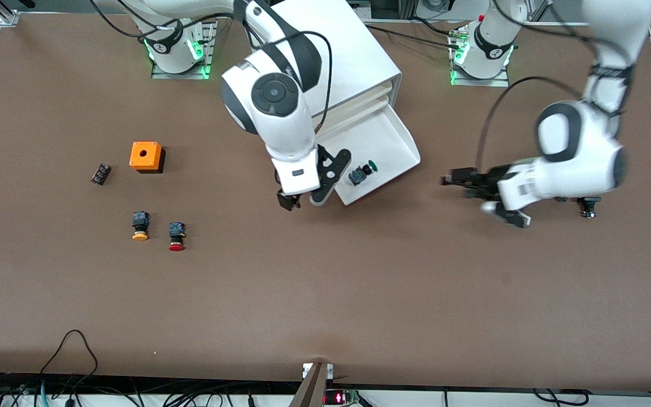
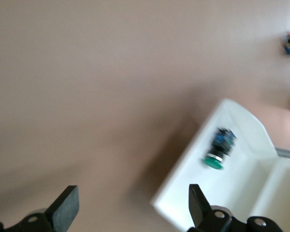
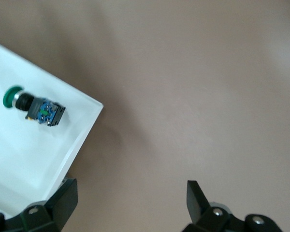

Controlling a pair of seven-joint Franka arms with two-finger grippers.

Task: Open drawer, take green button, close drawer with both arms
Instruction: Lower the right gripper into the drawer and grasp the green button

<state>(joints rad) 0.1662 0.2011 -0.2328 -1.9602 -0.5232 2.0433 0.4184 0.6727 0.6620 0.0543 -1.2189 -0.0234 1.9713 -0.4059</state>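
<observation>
I see the drawer (image 1: 385,141), the bottom one of a white cabinet (image 1: 354,62), pulled out over the brown table (image 1: 325,294). The button (image 1: 362,172) with the green cap lies on its side inside the drawer, near the front corner, its cap pointing toward the left arm's end of the table.

My right gripper (image 1: 303,199) hangs over the table just beside that front corner of the drawer, close to the button but not touching it. Its fingers are spread apart and hold nothing. In the right wrist view the button (image 3: 34,107) rests on the white drawer floor (image 3: 19,159), off to the side of the gap between the fingers (image 3: 198,195), which sits over bare table. The right arm reaches down from its base across the cabinet top, with its wrist pointing downward.

My left gripper (image 1: 456,180) is over the table toward the left arm's end, well apart from the drawer and pointing toward it. Its fingers are also spread wide and empty. The left wrist view shows the button (image 2: 220,147) in the drawer (image 2: 193,193), just past one finger (image 2: 197,200). The left arm bends low, with its forearm nearly level.

Toward the right arm's end of the table lie a yellow-capped button (image 1: 140,225), a red-capped button (image 1: 177,236), an orange box (image 1: 146,156) and a small black part (image 1: 100,173).
</observation>
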